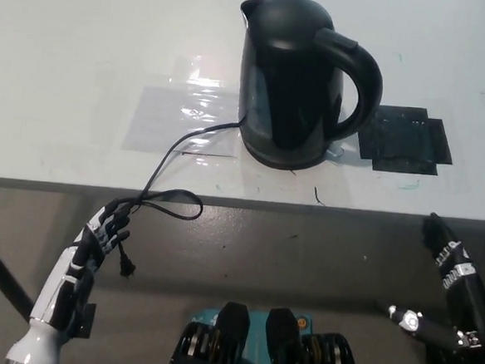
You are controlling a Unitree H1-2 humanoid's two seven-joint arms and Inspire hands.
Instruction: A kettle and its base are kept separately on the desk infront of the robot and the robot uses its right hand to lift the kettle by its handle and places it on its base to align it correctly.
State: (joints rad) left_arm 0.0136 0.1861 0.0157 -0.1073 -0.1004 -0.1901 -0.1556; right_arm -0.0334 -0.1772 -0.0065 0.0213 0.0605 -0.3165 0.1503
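Kettle: I see the black electric kettle (295, 82) standing upright on the white tabletop (85, 46), toward the far middle, handle (360, 78) pointing to the right, spout at the far left.
Base: whatever it sits on is hidden under the body, so I can't make it out; a black power cord (173, 156) runs from its foot across the tabletop and over the near edge, plug dangling below.
Right robot hand (449, 263): black, low at the right, below the tabletop edge and well apart from the kettle; fingers stretched out and holding nothing.
Left robot hand (105, 237): white, resting at the lower left under the edge, with the hanging cord across its fingers; fingers loosely apart, gripping nothing as far as I can see.
Other stuff: a black taped patch (405, 142) right of the kettle, a clear shiny sheet (180, 115) to its left.
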